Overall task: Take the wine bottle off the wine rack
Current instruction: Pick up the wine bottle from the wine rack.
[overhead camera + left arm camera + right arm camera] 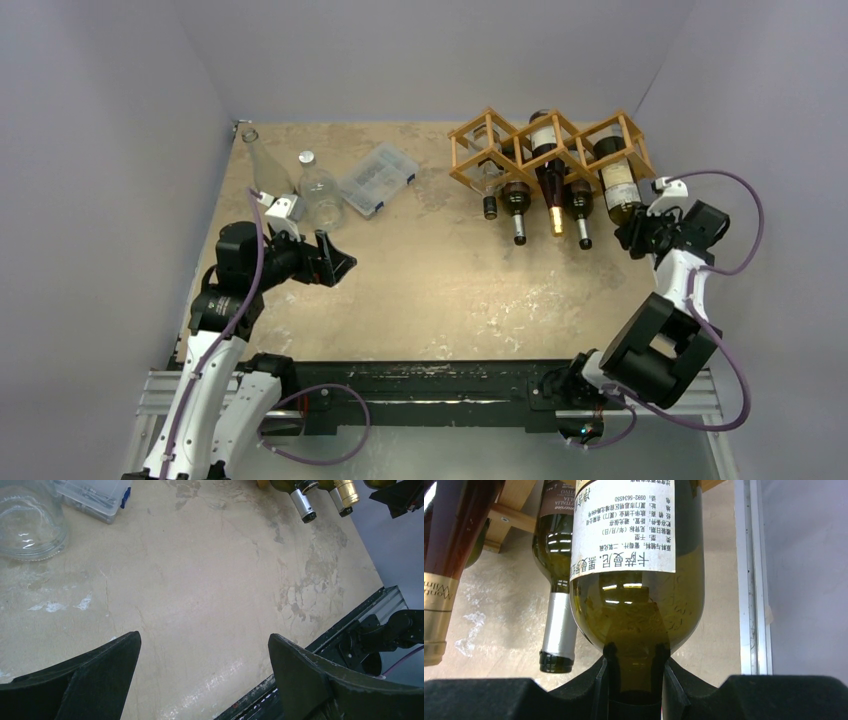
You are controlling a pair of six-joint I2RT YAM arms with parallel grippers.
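The wine rack (545, 140) is seen at the far right of the bench (430, 280), with its diamond-shaped cells set in a row. The wine bottle (617, 180), dark green with a white paper label, is laid in the rightmost cell, its neck pointing toward the near edge and projecting out of the wooden frame. The neck is pinched by the right hand (640, 235). In the right wrist view the two black fingers (594, 690) are pressed against either side of the glass just below the shoulder of the wine bottle (639, 580). Just beside it to the left, a silver-capped bottle (556, 630) and a gold-foiled bottle (439, 605) are held in neighbouring cells, necks also toward the near edge.

The left hand (335, 262) is kept over the left part of the bench, well apart from the rack. It is spread wide with nothing between its fingers (100, 675), and bare bench surface is shown in the gap. Beyond it, a clear glass jar (320, 190), a tall clear bottle (262, 160) and a clear plastic box (378, 177) are placed near the far left corner.
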